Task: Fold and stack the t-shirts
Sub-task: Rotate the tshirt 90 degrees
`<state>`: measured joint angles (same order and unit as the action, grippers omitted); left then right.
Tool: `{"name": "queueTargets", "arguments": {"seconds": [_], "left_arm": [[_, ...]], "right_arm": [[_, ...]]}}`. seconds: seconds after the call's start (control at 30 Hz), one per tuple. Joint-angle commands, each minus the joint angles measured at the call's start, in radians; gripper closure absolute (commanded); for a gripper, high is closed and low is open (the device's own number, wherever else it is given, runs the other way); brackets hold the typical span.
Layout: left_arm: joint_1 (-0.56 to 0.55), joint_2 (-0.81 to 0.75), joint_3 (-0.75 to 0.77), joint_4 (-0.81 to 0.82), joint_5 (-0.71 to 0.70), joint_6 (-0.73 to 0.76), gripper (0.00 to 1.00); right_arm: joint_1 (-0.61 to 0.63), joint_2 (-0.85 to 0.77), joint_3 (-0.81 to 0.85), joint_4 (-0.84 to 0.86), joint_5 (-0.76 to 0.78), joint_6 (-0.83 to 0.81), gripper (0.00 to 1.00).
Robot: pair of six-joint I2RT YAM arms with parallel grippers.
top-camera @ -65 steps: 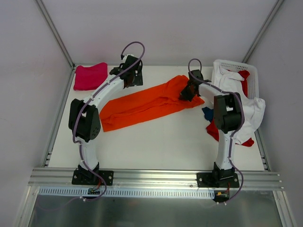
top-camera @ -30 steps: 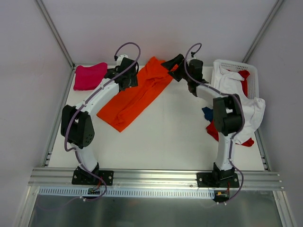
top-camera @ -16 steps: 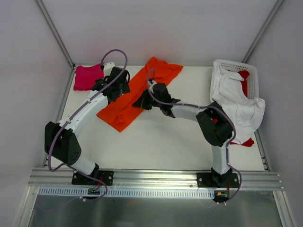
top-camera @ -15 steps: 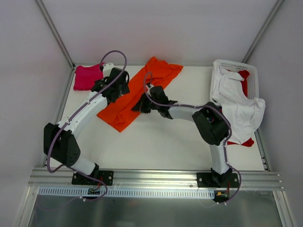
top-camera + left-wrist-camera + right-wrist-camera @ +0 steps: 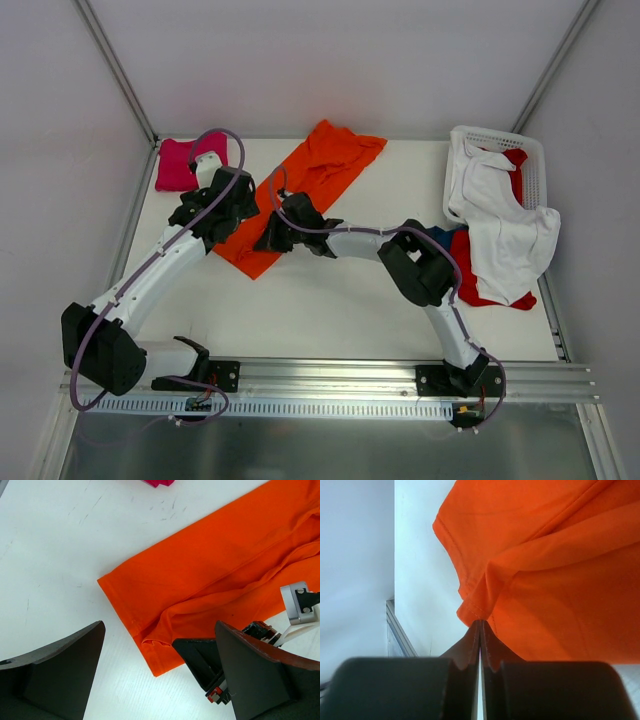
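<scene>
The orange t-shirt [image 5: 300, 190] lies on the bench [image 5: 350, 300] as a long doubled strip; its hem end is under both sets of fingers, and its collar end runs well away beyond them. It is thin, limp cloth, light and not fragile; it sags wherever it is unsupported, and its layers slide over each other, so my judgement is that corners and the stitched hem are the places to take hold.

The right fingers [image 5: 465, 650] are pressed together at the hem's near corner; the cloth puckers up to their tips, which reads as a pinch of the top layer (hard to tell how deep). The left fingers [image 5: 55, 675] stand wide apart above the hem's other corner, with nothing between them.

The right wrist view shows that pinch point. The left wrist view shows the two layers parting at the hem. The top view alone shows the whole strip, the magenta t-shirt [image 5: 175, 165] beyond the left fingers, and the white t-shirt [image 5: 500, 210] spilling from the basket [image 5: 535, 150].
</scene>
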<state>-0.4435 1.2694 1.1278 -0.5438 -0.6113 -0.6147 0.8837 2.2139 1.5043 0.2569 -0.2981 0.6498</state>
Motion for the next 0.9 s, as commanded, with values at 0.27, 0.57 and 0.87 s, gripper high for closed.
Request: {"name": "queueTargets", "arguments": {"seconds": [0.27,0.57,0.87], "left_arm": [[0.006,-0.036,-0.033,0.004,-0.01,-0.045,0.07],[0.006,-0.001,-0.016,0.001,0.01,-0.046,0.09],[0.006,0.015,-0.014,0.002,0.002,-0.04,0.09]], "right_arm": [[-0.012,0.018,-0.047,-0.005,0.054,-0.009,1.0],[-0.014,0.093,0.011,-0.025,0.05,-0.019,1.0],[-0.051,-0.072,-0.255,-0.027,0.065,-0.013,1.0]]}}
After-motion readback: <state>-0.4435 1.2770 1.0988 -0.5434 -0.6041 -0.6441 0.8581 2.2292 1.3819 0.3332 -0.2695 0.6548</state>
